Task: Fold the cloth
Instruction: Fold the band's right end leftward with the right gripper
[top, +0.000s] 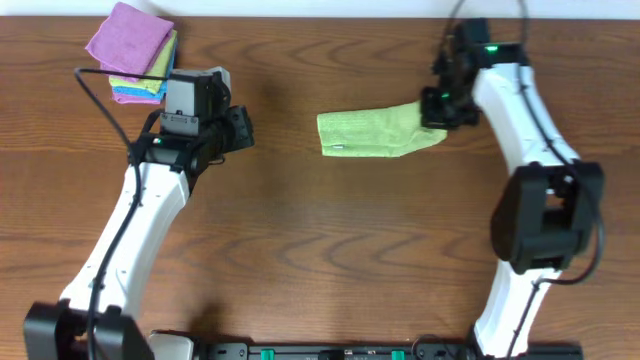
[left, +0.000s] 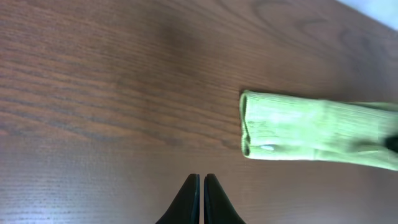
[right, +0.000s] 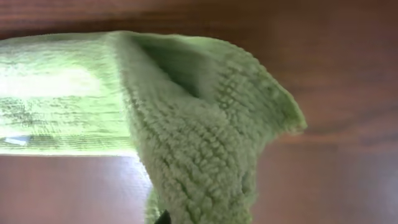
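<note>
The cloth (top: 372, 134) lies on the table (top: 300, 250), right of centre and towards the far side. It is already doubled into a narrow band, and its long axis runs left to right. The left end is square and carries the white label (top: 338, 150). The right end tapers to a point that runs up into the right gripper (top: 437, 112).

That gripper is clenched, and the pinched, raised corner filling the right wrist view suggests it is grasping the cloth's right tip, though the fingers themselves are almost hidden there.

The left gripper (top: 238, 128) is clenched on nothing. Its fingertips meet over bare wood, well apart from the band's left end, which lies to its right. The stacked cloths (top: 135, 55) sit in the far left corner, close beside the left arm.

The next fold probably means carrying the held tip leftward along the band's length to the labelled end. The right arm is already on the cloth, so it is the better placed.
</note>
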